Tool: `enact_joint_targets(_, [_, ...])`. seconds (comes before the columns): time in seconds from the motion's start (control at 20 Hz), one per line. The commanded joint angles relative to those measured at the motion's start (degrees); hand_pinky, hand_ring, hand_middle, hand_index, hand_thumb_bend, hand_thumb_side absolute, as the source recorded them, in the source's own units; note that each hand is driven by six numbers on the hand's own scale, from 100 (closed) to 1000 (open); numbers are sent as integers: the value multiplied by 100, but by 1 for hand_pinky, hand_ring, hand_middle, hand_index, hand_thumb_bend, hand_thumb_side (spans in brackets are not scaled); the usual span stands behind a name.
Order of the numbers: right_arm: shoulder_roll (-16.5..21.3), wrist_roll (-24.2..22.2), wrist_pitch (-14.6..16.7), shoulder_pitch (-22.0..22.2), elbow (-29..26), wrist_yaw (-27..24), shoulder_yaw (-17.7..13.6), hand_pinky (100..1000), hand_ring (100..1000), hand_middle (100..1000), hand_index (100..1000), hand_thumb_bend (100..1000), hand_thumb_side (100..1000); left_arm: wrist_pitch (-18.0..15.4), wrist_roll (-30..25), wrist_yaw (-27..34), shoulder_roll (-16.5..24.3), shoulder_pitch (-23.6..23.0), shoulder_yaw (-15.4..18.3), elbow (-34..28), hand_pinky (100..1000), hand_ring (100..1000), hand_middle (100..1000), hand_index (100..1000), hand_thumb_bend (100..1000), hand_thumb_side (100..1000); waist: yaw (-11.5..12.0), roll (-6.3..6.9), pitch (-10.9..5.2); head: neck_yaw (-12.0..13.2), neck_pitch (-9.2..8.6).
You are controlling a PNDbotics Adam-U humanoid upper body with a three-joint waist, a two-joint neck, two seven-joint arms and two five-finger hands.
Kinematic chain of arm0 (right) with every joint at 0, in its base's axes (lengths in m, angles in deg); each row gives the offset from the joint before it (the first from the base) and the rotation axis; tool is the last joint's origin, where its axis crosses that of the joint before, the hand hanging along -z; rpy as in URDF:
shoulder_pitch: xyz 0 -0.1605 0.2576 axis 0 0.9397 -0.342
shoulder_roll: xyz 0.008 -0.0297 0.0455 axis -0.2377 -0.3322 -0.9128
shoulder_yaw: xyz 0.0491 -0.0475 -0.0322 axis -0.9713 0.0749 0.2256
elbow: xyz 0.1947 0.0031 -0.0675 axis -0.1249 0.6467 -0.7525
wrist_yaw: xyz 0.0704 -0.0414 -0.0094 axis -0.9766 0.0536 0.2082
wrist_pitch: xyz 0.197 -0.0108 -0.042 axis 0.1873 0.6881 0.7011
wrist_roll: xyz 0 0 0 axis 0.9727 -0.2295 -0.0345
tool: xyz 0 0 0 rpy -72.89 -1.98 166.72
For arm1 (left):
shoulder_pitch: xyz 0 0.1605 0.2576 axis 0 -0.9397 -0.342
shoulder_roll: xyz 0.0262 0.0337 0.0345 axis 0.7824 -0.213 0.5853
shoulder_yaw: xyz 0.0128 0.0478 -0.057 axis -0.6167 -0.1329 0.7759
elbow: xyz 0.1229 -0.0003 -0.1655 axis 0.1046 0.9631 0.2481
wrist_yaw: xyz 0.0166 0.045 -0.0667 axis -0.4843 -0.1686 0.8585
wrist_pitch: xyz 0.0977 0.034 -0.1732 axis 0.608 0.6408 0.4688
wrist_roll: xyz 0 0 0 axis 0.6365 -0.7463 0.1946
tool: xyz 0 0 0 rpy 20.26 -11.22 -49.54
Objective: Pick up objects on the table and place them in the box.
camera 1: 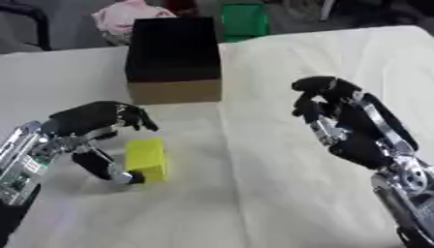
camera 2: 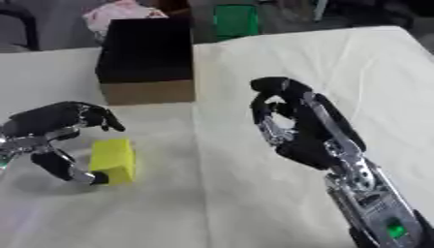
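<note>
A yellow block (camera 1: 147, 159) lies on the white cloth at the left. My left hand (camera 1: 89, 123) arches over its left side, fingers curled above it and the thumb down against its lower left edge; the block still rests on the cloth. The box (camera 1: 173, 58) stands behind it, dark on top with a brown cardboard front. My right hand (camera 1: 339, 116) hovers at the right, above the cloth, fingers curled and holding nothing.
The cloth-covered table (camera 1: 280, 184) has a fold running down its middle. Beyond the far edge are a green container (camera 1: 244, 20) and a pink bundle (camera 1: 127, 14).
</note>
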Motion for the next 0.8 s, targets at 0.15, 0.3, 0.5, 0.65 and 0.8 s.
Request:
enact_joint_targets(0.15, [36, -4, 2, -70, -53, -31, -12, 650, 886, 545, 787, 115, 393, -90, -31, -75, 5, 121, 22, 78, 742, 555, 536, 766, 576, 424, -18, -15, -93, -2, -58])
enact_joint_targets(0.3, [31, 3, -3, -71, -52, -32, -8, 650, 886, 544, 787, 111, 396, -111, -28, -28, -22, 114, 29, 129, 730, 502, 460, 704, 528, 329, -27, -14, -93, -4, -60])
enact_joint_targets(0.5, [31, 11, -6, -69, -48, -33, -8, 650, 886, 544, 787, 109, 399, -60, 66, 126, -54, 109, 69, 218, 712, 432, 350, 614, 469, 233, -30, -10, -95, -2, -66])
enact_joint_targets(0.65, [31, 16, -7, -72, -46, -37, -9, 650, 885, 544, 787, 106, 402, 23, 207, 272, -58, 104, 119, 252, 699, 389, 285, 553, 441, 179, -25, -4, -100, -11, -69])
enact_joint_targets(0.8, [34, 18, -11, -71, -43, -41, -6, 650, 885, 544, 787, 104, 405, 114, 368, 435, -29, 98, 188, 213, 696, 374, 259, 532, 417, 165, -13, 1, -107, -11, -71])
